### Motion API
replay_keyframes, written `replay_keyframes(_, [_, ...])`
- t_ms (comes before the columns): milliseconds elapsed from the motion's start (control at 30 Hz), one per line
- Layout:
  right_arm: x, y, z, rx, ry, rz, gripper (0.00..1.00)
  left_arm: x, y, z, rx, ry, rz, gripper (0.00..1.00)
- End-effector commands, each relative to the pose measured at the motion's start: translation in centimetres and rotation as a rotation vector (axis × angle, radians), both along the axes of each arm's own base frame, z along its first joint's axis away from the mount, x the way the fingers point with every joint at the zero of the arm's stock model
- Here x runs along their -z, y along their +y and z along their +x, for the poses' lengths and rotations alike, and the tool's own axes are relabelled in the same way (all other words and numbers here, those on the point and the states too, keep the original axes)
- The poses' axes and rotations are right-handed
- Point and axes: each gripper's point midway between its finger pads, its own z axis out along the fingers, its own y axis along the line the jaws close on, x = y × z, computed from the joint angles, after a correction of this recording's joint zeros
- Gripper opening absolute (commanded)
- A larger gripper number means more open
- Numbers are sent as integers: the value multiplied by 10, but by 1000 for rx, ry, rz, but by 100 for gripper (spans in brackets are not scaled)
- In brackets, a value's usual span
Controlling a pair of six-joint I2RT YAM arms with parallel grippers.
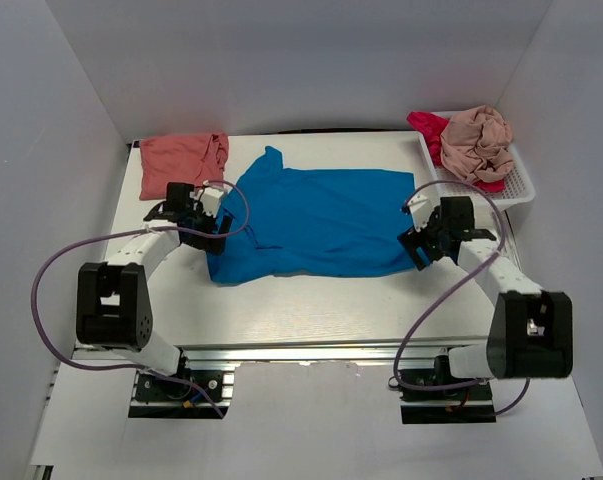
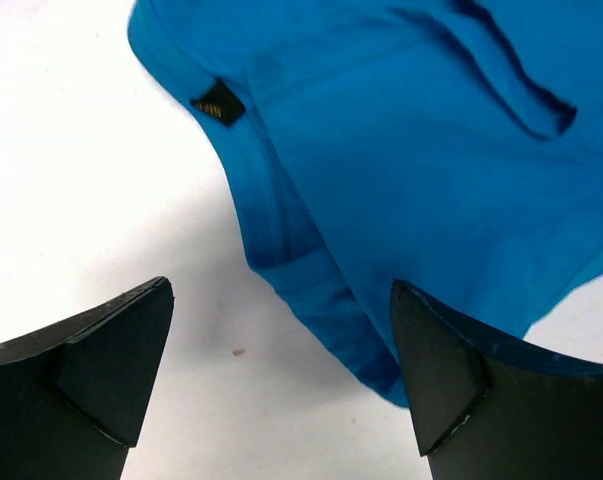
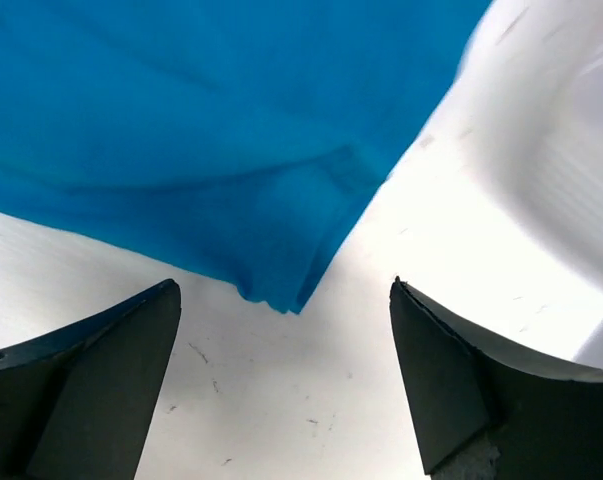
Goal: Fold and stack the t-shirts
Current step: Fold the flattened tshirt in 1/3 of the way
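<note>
Blue t-shirt (image 1: 316, 222) lies spread flat mid table (image 1: 311, 310), ready for folding; left claw (image 1: 213, 230) and right claw (image 1: 419, 246) released, empty, poised at opposite edges. Coral shirt (image 1: 181, 160) sits back-left; pink shirt (image 1: 478, 140) and red shirt (image 1: 428, 128) wait in basket (image 1: 521, 188)

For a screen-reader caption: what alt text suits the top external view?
A bright blue t-shirt lies spread on the table, the open left gripper at its left edge and the open right gripper at its right. A salmon t-shirt sits back left; a white basket back right holds a beige-pink t-shirt and a magenta t-shirt.
</note>
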Motion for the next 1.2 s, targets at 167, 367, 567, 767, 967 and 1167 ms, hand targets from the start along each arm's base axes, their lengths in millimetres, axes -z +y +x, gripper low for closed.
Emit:
replay_keyframes(167, [-138, 69, 11, -13, -207, 423, 89, -10, -23, 56, 18, -79, -127, 98])
replay_keyframes(367, [-135, 108, -16, -163, -227, 439, 89, 1, -33, 74, 30, -63, -173, 98])
replay_keyframes(567, [-105, 113, -11, -195, -234, 376, 88, -3, -42, 82, 7, -89, -234, 94])
replay_keyframes(767, [-98, 109, -6, -192, -289, 298, 87, -11, -38, 77, -15, -118, -229, 76])
replay_keyframes(967, [-91, 108, -4, -186, -290, 274, 87, -9, -37, 75, -16, -107, -219, 70])
replay_keyframes(1167, [-79, 107, -3, -190, -276, 232, 87, -3, -32, 74, -24, -100, -195, 70])
